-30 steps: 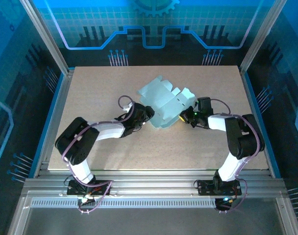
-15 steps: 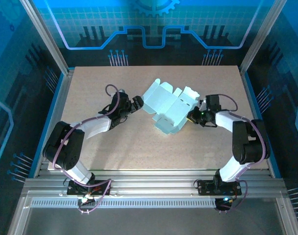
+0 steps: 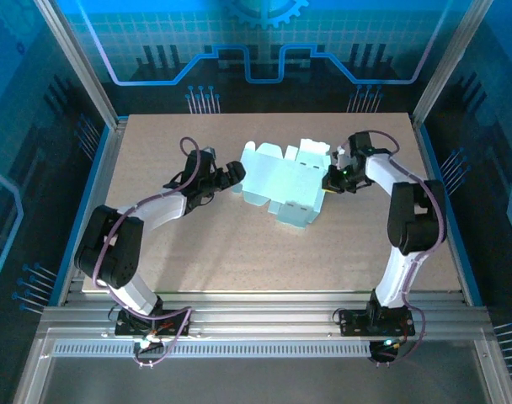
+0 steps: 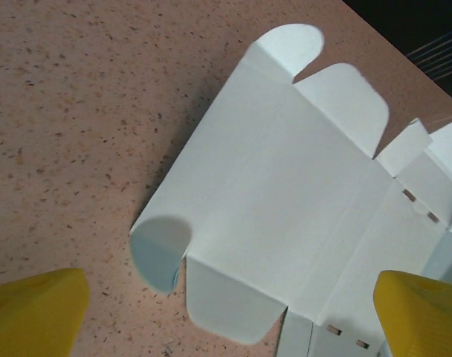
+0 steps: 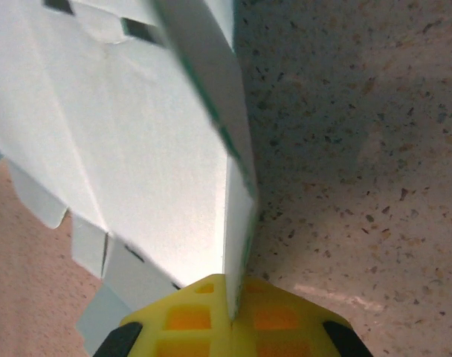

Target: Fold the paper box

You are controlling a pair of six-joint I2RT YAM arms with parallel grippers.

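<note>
the paper box (image 3: 281,192) lies opened out as a pale mint blank near the middle of the bench (image 3: 239,252), a little toward the far side, running slantwise from far left to near right. rounded flaps and small tabs stick out along its far edge, and a narrower panel juts toward the near side.

the left hand (image 3: 232,178) hovers raised, just beside the blank's left edge. its yellow fingertips (image 4: 36,312) are spread wide, one at each lower corner of the wrist view, and grip nothing. the sheet lies mostly flat beyond them, with fold lines and a row of small slots showing. one rounded flap nearest the fingers curls up off the surface, showing a bluer underside.

the right hand (image 3: 330,180) is at the blank's right edge. its yellow pads (image 5: 181,320) are pressed together on a thin edge of the card (the sheet is sandwiched right in the seam between them). from there the card fans away from the camera, slots visible near the top, and it throws a shadow onto the speckled bench on its right.
</note>
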